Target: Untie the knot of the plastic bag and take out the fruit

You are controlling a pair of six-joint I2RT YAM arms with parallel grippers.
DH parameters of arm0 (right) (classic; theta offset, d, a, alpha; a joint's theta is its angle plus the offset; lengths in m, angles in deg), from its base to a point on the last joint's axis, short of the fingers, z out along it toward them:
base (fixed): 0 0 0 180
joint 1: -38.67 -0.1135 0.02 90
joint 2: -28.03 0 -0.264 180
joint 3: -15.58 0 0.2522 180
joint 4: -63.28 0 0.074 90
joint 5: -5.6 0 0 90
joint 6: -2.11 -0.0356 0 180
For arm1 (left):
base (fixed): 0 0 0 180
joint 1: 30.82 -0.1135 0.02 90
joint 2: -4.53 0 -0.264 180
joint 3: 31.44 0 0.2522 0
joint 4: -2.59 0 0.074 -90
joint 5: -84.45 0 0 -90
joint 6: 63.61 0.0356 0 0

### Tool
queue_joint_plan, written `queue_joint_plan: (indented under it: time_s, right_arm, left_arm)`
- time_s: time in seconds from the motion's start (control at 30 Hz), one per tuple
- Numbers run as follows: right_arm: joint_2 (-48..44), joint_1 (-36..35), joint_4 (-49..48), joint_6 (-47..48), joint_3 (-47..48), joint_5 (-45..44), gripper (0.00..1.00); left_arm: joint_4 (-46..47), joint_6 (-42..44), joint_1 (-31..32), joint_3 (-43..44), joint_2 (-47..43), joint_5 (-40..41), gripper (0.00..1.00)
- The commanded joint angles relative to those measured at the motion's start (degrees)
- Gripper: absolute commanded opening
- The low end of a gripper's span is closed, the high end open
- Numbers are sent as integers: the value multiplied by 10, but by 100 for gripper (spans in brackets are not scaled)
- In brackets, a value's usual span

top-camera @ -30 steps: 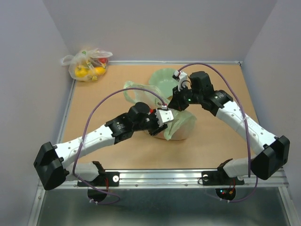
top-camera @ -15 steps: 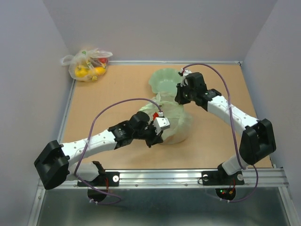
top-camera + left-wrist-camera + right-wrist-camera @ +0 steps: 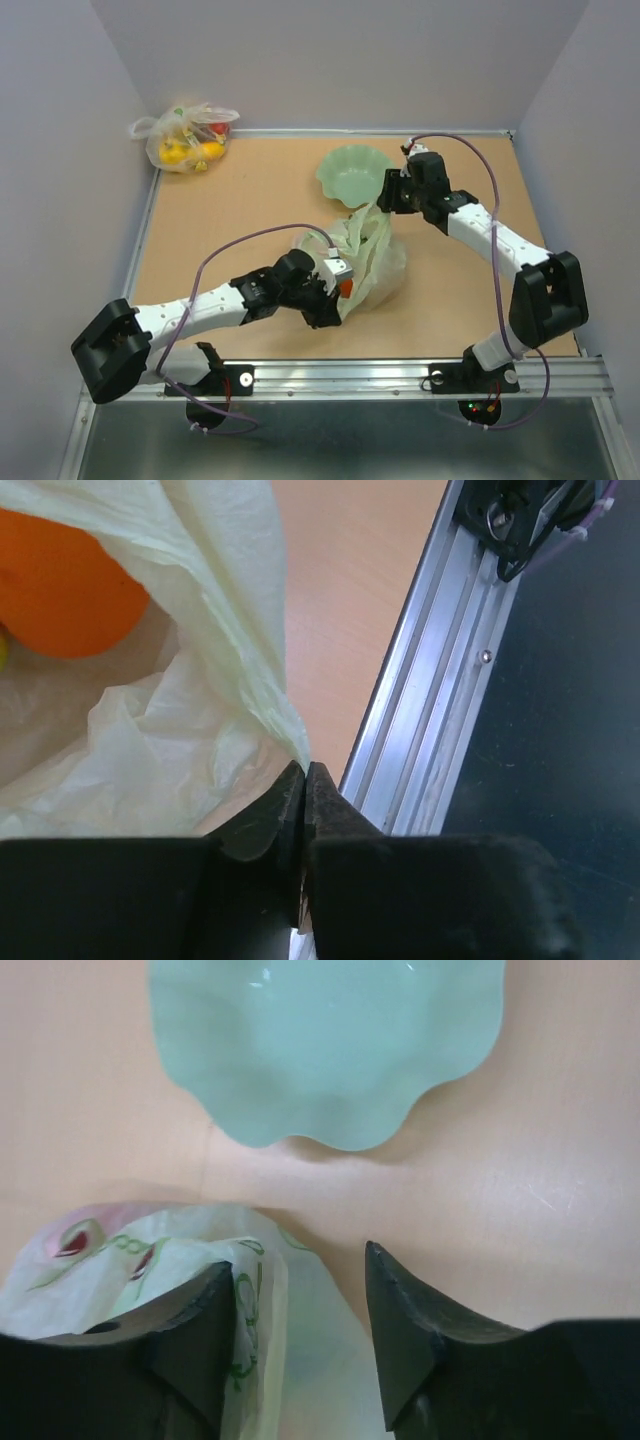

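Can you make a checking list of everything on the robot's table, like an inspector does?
Surface: brown board, no spills seen.
Job's things: pale green plastic bag lies crumpled mid-table; an orange fruit shows inside; no knot seen.
Clutter: green bowl behind the bag, nothing in it; clear bag of yellow and red items at the far left corner.
Grippers: left gripper shut on the bag's film; right gripper open at the bag's far edge.
Cables: a purple cable arcs over each arm.
Surroundings: grey walls; metal rail at the near edge.
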State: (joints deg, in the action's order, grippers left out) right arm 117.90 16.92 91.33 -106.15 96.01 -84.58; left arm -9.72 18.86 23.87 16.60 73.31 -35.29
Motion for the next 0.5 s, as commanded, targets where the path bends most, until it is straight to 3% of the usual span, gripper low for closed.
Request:
queue_joint_plan:
  time_s: [0.0, 0.03, 0.1, 0.3, 0.47]
  right_arm:
    - [-97, -21, -36, 28, 22, 40, 60]
    - [-108, -28, -25, 32, 28, 41, 64]
    - [-124, -45, 9, 42, 47, 42, 69]
    - [-183, -93, 39, 35, 31, 43, 69]
    - [-196, -132, 46, 25, -9, 41, 68]
  left_arm:
    - [0, -33, 4, 31, -37, 34, 45]
    - [0, -35, 4, 39, -42, 42, 59]
    - [2, -41, 3, 64, -56, 56, 76]
    - [-7, -61, 4, 121, -95, 108, 80]
    - [6, -96, 4, 125, -121, 219, 80]
